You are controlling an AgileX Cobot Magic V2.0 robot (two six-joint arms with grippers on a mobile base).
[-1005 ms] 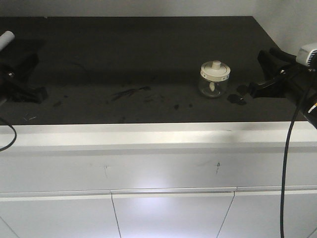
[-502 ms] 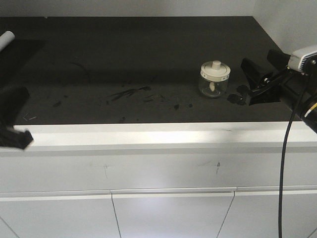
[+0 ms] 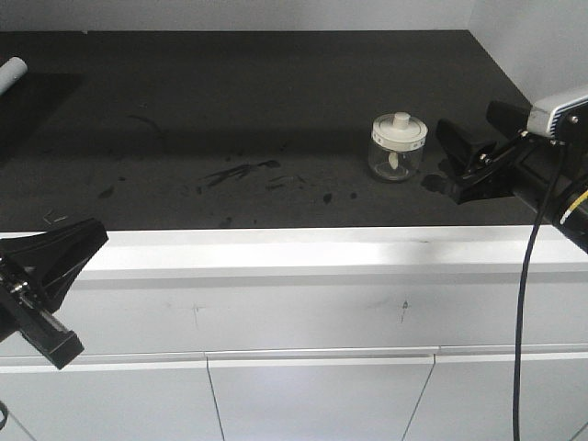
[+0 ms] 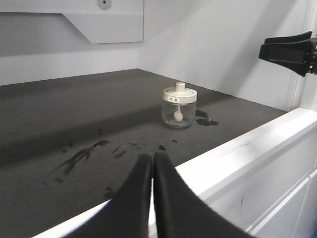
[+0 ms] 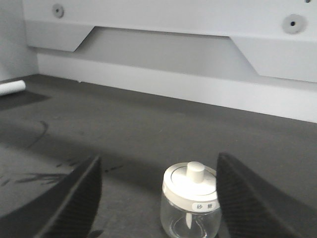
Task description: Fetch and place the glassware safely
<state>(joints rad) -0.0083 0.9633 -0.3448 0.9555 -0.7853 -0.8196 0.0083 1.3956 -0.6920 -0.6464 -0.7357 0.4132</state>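
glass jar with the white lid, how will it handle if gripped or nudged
The glass jar looks smooth, so probably slippery and breakable. Squat and wide, it seems unlikely to tip. Its lid may simply lift off.

Kitchen-like; dark countertop (image 3: pixel 276 110) over white cabinet fronts (image 3: pixel 322 395) (upper units (image 5: pixel 173 25) too).

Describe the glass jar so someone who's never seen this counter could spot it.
On the black countertop, look near its right end, beside the open right gripper. The glass jar is squat and clear with a cream-white knobbed lid, unlike the white cylinder at the far left edge.
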